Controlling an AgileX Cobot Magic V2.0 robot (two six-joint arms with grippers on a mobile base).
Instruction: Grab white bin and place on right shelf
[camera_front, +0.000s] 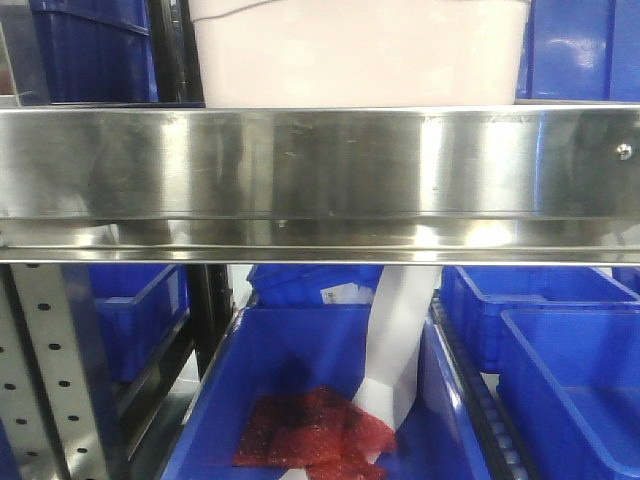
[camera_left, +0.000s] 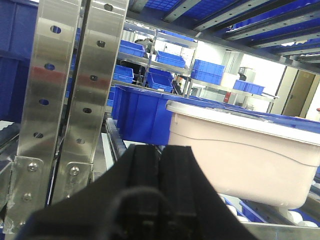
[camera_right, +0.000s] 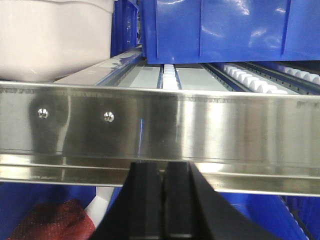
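Observation:
The white bin (camera_front: 360, 55) rests on the right shelf (camera_front: 320, 180), just behind the shelf's broad steel front edge. In the left wrist view the white bin (camera_left: 250, 155) stands to the right of my left gripper (camera_left: 160, 147), which is shut and empty, a short way from the bin's near corner. My right gripper (camera_right: 162, 165) is also shut with nothing in it, sitting in front of and just below the shelf's front edge (camera_right: 160, 130). The white bin (camera_right: 50, 37) shows at the upper left of that view, on the shelf's rollers.
Blue bins (camera_front: 580, 50) flank the white one on the shelf. Below, more blue bins (camera_front: 560, 370) hold a red mesh bag (camera_front: 310, 430) and a white sheet. Perforated steel uprights (camera_left: 55, 110) stand left of my left gripper. White rollers (camera_right: 260, 82) line the shelf floor.

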